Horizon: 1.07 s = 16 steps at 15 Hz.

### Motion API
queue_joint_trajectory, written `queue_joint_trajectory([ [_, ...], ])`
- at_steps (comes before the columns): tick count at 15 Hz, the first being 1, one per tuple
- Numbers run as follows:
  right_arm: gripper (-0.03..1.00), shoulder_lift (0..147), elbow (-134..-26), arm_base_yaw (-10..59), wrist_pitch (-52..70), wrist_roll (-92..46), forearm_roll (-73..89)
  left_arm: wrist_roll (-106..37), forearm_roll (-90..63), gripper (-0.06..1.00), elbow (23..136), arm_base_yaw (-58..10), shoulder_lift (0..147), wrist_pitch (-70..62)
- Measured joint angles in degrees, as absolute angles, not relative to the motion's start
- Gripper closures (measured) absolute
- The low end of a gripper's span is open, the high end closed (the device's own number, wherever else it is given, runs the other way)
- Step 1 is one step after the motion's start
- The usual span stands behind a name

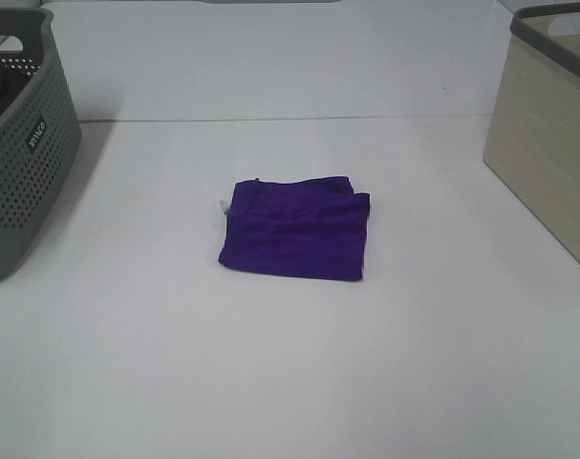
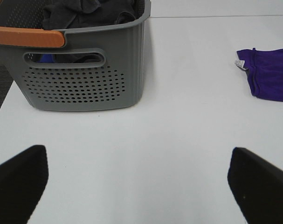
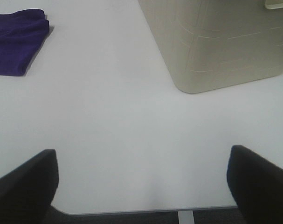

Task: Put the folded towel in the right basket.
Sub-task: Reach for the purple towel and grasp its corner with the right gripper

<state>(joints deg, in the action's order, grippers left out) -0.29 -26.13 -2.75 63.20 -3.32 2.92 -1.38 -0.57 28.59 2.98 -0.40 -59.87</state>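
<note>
Towel: the folded purple towel (image 1: 296, 229) is lying flat near the middle of the white table (image 1: 270, 382), between the two baskets and well apart from both.
Right basket: the beige basket (image 1: 547, 124) is standing at the right edge of the table; its inside is not showing from here.
Left basket: the grey perforated basket (image 1: 22, 143) is sitting at the left edge, holding dark cloth.
Left claw: the left gripper (image 2: 141, 186) is hanging over bare table with its jaws spread wide, grasping nothing.
Right claw: the right gripper (image 3: 141, 186) is hanging over the near table edge, jaws released and wide, with the beige basket just ahead and the towel off to one side.
Step in hand: by my reading, nothing is being gripped yet; the reach for the towel is not begun.
Next move: it is likely calling for the right arm to swing toward the towel, come down over it, pinch through all layers so the fold holds, then lift clear over the basket rim.
</note>
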Motion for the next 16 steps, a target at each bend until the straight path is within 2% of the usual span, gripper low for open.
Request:
queue_joint_trajectory([
  [16, 0.02, 0.9, -26.8, -2.8, 63.7, -3.3, 3.2, -1.4, -0.6, -0.05, 28.6, 3.0, -0.4, -59.9],
])
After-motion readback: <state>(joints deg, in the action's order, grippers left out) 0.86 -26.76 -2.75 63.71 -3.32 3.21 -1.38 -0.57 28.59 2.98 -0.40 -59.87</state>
